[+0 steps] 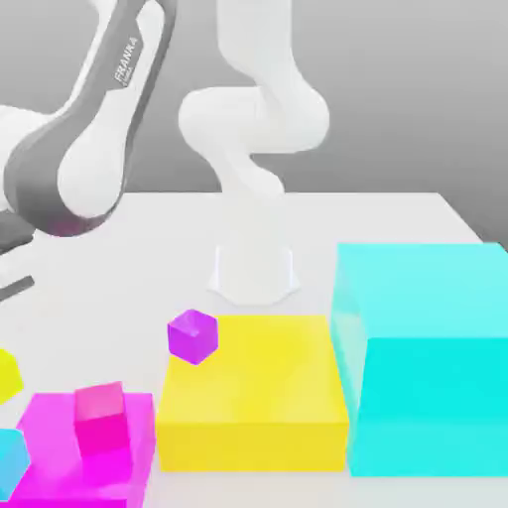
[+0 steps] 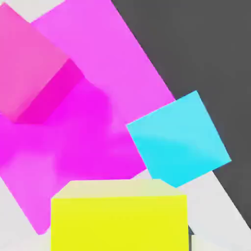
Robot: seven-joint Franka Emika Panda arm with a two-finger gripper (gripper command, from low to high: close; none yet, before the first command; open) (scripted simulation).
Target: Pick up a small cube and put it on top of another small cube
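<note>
So the gripper itself: can't tell how it's set from these renders. The white and grey Franka arm [image 1: 89, 129] sweeps down toward the exterior view's left, above the table's left side.

Using the big flat magenta block [image 1: 69, 456] as the landmark: the small bright yellow cube [image 1: 8, 375] sits just off its far-left side in the exterior view, cut by the picture edge. In the hand view that yellow cube [image 2: 120, 220] is close up, overlapping the magenta block's edge; I can't tell whether anything is touching it.

A small pink cube [image 1: 102, 417] rests on top of the magenta block, a bit tilted. A small cyan cube [image 1: 10, 458] sits against the magenta block's left side, and in the hand view it overlaps the block's corner.

To the right of the magenta block, just beside it, is the large flat yellow block [image 1: 263, 397], with a small purple cube [image 1: 192, 335] at its far-left corner, tilted. Further right again is a tall cyan block [image 1: 427, 347], pressed up next to the yellow one. Everything sits on the white table [image 1: 397, 213].
</note>
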